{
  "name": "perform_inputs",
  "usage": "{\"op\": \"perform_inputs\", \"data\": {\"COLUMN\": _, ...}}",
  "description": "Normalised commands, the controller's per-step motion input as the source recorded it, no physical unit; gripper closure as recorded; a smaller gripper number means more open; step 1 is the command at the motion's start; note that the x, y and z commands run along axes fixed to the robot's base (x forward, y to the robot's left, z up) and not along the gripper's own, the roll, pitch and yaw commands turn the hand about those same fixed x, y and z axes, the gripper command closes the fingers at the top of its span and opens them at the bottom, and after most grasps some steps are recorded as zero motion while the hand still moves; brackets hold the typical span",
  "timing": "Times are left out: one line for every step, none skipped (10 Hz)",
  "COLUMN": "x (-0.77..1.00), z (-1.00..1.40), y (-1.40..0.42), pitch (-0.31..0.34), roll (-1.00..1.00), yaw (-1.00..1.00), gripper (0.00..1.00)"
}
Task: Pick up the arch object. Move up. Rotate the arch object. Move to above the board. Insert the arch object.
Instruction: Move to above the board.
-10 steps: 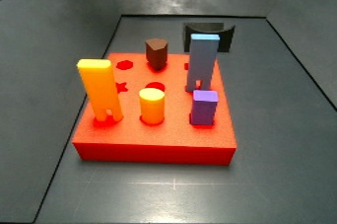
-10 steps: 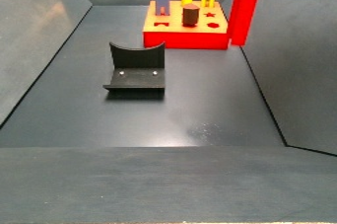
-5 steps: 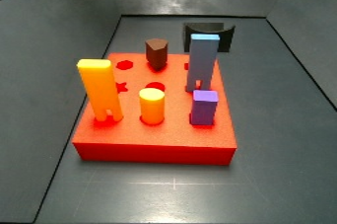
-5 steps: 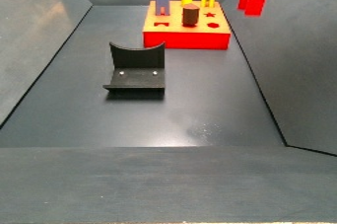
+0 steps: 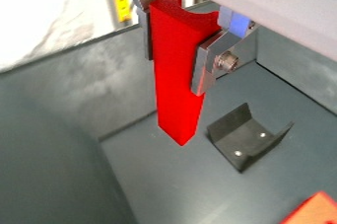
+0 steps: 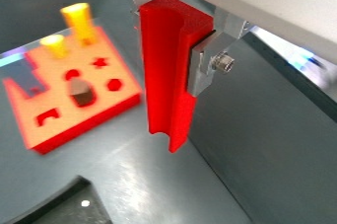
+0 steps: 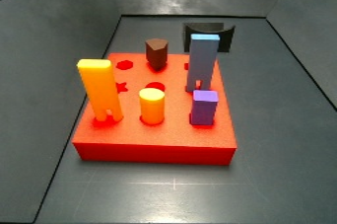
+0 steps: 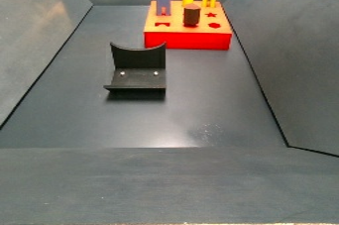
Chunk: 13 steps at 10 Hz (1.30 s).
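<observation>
Because it must clear the pegs before turning, the arch object hangs upright, high above the floor and short of the board, pinched firmly in the gripper.

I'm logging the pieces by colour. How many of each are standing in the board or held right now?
Orange-yellow: 2, tall block, short cylinder
Brown: 1
Blue-grey: 1, pillar
Purple: 1
Red: 1, arch object, held in the end effector above the floor
Total: 6
</observation>
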Motion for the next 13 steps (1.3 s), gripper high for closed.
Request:
{"op": "perform_inputs", "data": {"x": 0.33, "z": 0.05, "y": -1.0, "pitch": 0.071, "roll": -0.06, "yaw": 1.0, "gripper": 1.0}}
{"op": "perform_inputs", "data": {"x": 0.33, "z": 0.06, "y": -1.0, "pitch": 0.073, "roll": -0.06, "yaw": 1.0, "gripper": 1.0}}
{"op": "perform_inputs", "data": {"x": 0.34, "z": 0.06, "y": -1.0, "pitch": 0.075, "roll": -0.06, "yaw": 1.0, "gripper": 1.0}}
{"op": "perform_inputs", "data": {"x": 0.34, "z": 0.06, "y": -1.0, "pitch": 0.076, "roll": -0.06, "yaw": 1.0, "gripper": 1.0}}
{"op": "perform_inputs", "data": {"x": 0.35, "z": 0.07, "y": -1.0, "pitch": 0.08, "roll": -0.05, "yaw": 1.0, "gripper": 1.0}}
{"op": "perform_inputs", "data": {"x": 0.36, "z": 0.07, "y": -1.0, "pitch": 0.083, "roll": -0.06, "yaw": 1.0, "gripper": 1.0}}
{"op": "perform_inputs", "data": {"x": 0.37, "z": 0.07, "y": -1.0, "pitch": 0.092, "roll": -0.06, "yaw": 1.0, "gripper": 1.0}}
{"op": "perform_inputs", "data": {"x": 0.38, "z": 0.08, "y": -1.0, "pitch": 0.095, "roll": -0.06, "yaw": 1.0, "gripper": 1.0}}
{"op": "perform_inputs", "data": {"x": 0.41, "z": 0.08, "y": -1.0, "pitch": 0.11, "roll": -0.05, "yaw": 1.0, "gripper": 1.0}}
{"op": "perform_inputs", "data": {"x": 0.42, "z": 0.09, "y": -0.96, "pitch": 0.118, "roll": -0.05, "yaw": 1.0, "gripper": 1.0}}
{"op": "perform_inputs", "data": {"x": 0.28, "z": 0.07, "y": -0.57, "pitch": 0.136, "roll": -0.04, "yaw": 1.0, "gripper": 1.0}}
{"op": "perform_inputs", "data": {"x": 0.19, "z": 0.05, "y": -0.35, "pitch": 0.139, "roll": -0.03, "yaw": 1.0, "gripper": 1.0}}
{"op": "perform_inputs", "data": {"x": 0.12, "z": 0.03, "y": -0.19, "pitch": 0.141, "roll": -0.02, "yaw": 1.0, "gripper": 1.0}}
